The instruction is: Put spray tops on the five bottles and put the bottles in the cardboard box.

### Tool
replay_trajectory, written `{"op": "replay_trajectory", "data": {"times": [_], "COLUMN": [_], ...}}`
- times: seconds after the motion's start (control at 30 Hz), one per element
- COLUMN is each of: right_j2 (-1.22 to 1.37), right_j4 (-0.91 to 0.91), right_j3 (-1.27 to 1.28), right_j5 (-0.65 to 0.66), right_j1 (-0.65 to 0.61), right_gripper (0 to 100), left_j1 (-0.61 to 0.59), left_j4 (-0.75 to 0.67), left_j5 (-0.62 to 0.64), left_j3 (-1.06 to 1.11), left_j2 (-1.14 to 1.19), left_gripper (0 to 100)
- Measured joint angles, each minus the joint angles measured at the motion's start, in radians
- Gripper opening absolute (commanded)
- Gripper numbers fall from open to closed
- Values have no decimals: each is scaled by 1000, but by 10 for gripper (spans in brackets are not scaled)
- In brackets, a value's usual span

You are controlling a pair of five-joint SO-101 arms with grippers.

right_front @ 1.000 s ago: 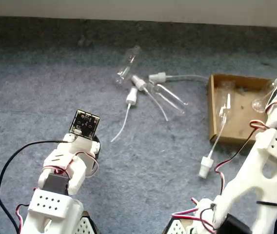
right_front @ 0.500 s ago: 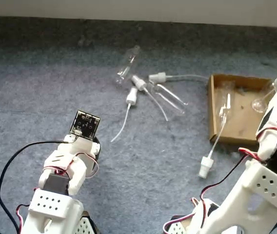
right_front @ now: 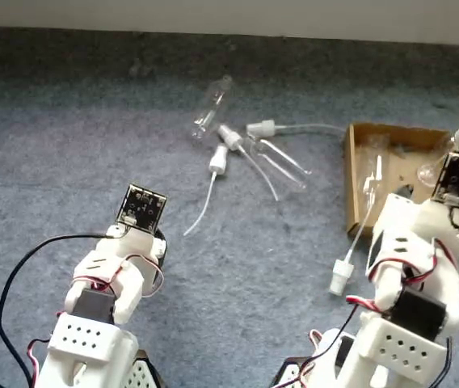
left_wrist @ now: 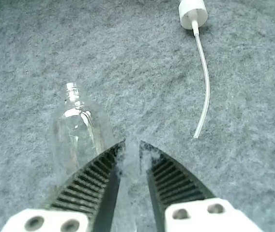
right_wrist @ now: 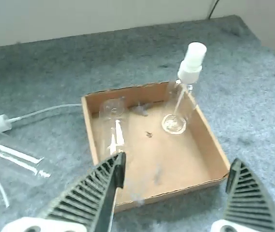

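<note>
My left gripper (left_wrist: pixel 131 145) is pinched almost closed on nothing, with an uncapped bottle (left_wrist: pixel 77 128) lying just beside its fingers. My right gripper (right_wrist: pixel 176 164) is spread wide over the cardboard box (right_wrist: pixel 210 140) at the high view's right edge. A capped bottle (right_wrist: pixel 183 92) sits inside against the box wall.

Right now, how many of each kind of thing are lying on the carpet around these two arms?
Clear bottles: 5
White spray tops: 5
Cardboard box: 1
Total: 11
</note>
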Motion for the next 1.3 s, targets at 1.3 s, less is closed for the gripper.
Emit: {"op": "replay_trajectory", "data": {"times": [1.3], "right_j2": [-328], "right_j4": [261], "right_j3": [230], "right_j5": [32], "right_j1": [-282], "right_gripper": [303], "left_j1": [0], "left_j4": [0], "left_j5": [0], "left_j3": [3], "left_j2": [0], "left_gripper": [11]}}
